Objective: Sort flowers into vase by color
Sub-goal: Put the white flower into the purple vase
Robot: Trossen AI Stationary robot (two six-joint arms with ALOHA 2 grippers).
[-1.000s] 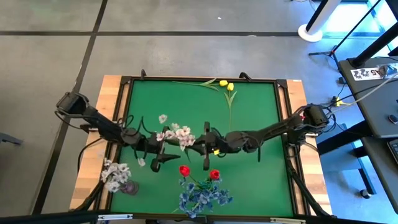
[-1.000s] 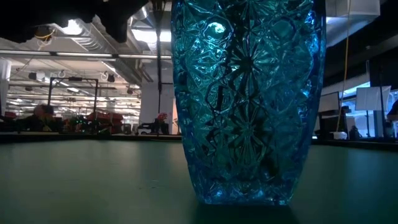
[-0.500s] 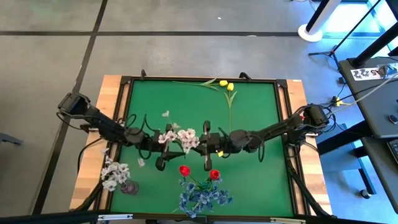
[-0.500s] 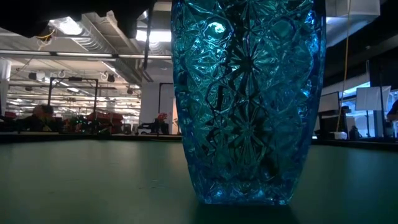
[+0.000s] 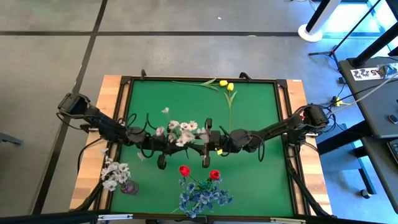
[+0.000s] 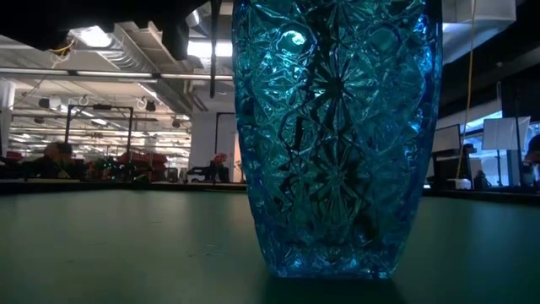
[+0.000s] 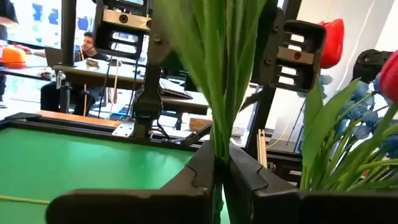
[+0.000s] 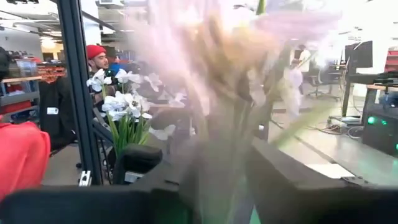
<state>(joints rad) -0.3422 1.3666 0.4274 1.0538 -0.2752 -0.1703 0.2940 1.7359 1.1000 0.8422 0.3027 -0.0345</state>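
— What colours are on the table?
— The table mat is plain green, framed in black, with pale wood at the edges. Two yellow tulips lie on it, stalks thin and green.
— And the vases?
— The blue vase is bright turquoise glass, cut in a star-and-diamond pattern. Over it stand two red tulips and a dusty blue bunch.
— Anything pale?
— A white spray with pinkish tints, and white blossoms in a small purplish vase. Both arms are black.
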